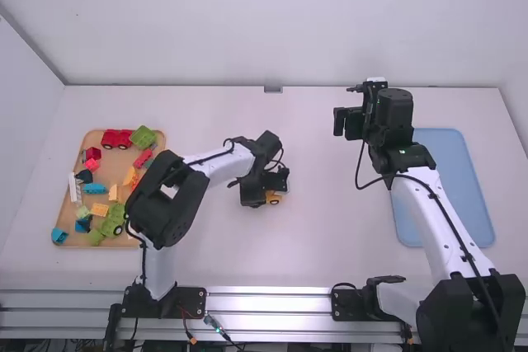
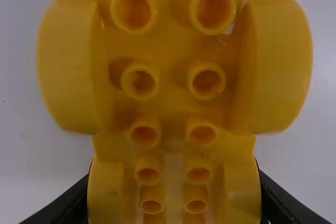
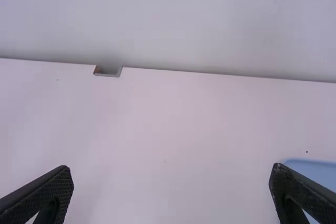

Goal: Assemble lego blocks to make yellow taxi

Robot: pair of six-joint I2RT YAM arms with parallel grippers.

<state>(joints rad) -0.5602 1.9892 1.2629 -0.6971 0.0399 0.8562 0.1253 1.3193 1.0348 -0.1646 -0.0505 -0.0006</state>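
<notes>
While the left gripper (image 2: 174,182) grips a yellow taxi piece (image 2: 172,103) at mid-counter (image 1: 330,249) and the right gripper (image 3: 171,168) stands wide, empty, the foreseeable fault is slippage or tilt, probable cause: uneven pinch on curved sides.

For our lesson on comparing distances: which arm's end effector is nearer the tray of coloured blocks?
Left. The left end effector is right of the tray; the right end effector is farther right and farther back.
</notes>
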